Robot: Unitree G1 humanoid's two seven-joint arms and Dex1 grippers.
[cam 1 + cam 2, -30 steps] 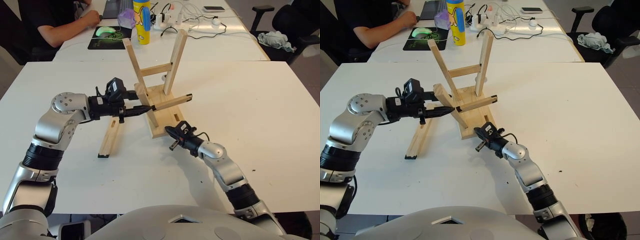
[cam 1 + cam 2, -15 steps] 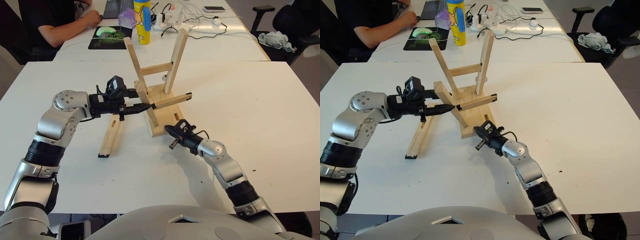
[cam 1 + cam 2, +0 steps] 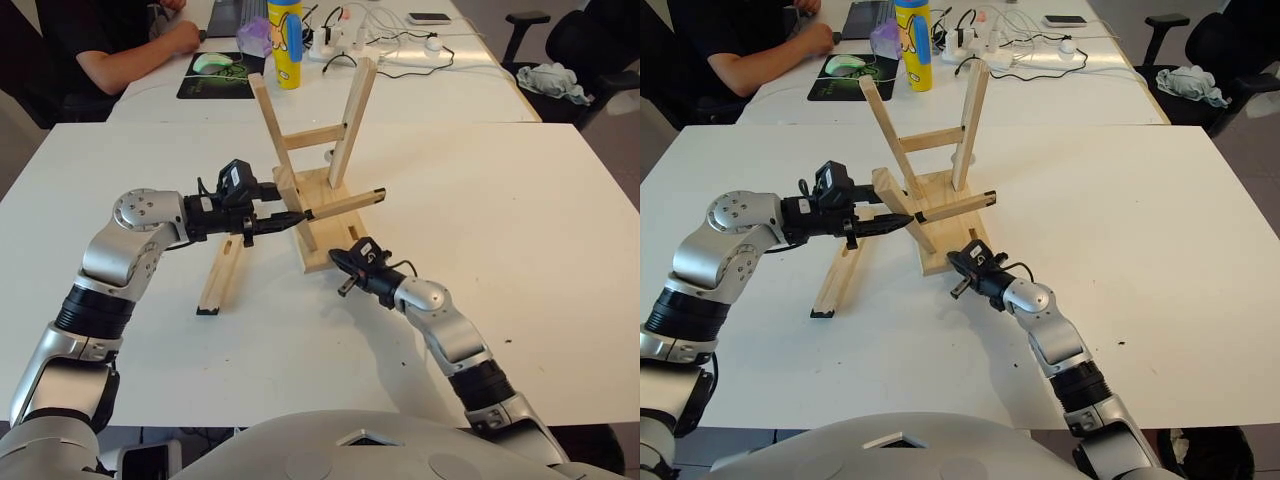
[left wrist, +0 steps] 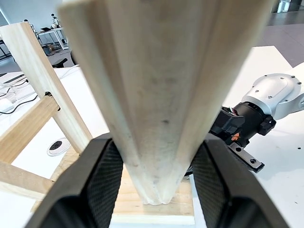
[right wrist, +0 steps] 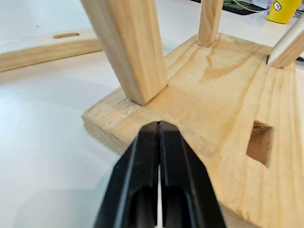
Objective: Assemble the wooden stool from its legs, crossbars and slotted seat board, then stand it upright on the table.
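Observation:
The stool lies upside down, its slotted seat board [image 3: 332, 252] flat on the table. Two legs [image 3: 352, 122] stand up from its far side, joined by a crossbar [image 3: 312, 138]. A third leg [image 3: 296, 212] leans in the near-left slot with a second crossbar [image 3: 345, 204] sticking out to the right. My left gripper [image 3: 288, 216] is shut on this leaning leg [image 4: 156, 95], its fingers [image 4: 102, 175] on both sides. My right gripper [image 3: 346, 266] is shut with nothing in it, its tips [image 5: 159, 124] at the board's [image 5: 213, 118] near edge. An empty slot [image 5: 260, 141] shows beside them.
A loose leg [image 3: 222, 272] lies flat on the table left of the stool. On the desk behind stand a yellow bottle [image 3: 284, 40], a mouse on a dark pad [image 3: 212, 64] and cables [image 3: 375, 40]. The table's right half [image 3: 500, 200] is open white surface.
My left arm has shifted slightly to the right, still holding the leaning leg. The stool and my right gripper stay where they were.

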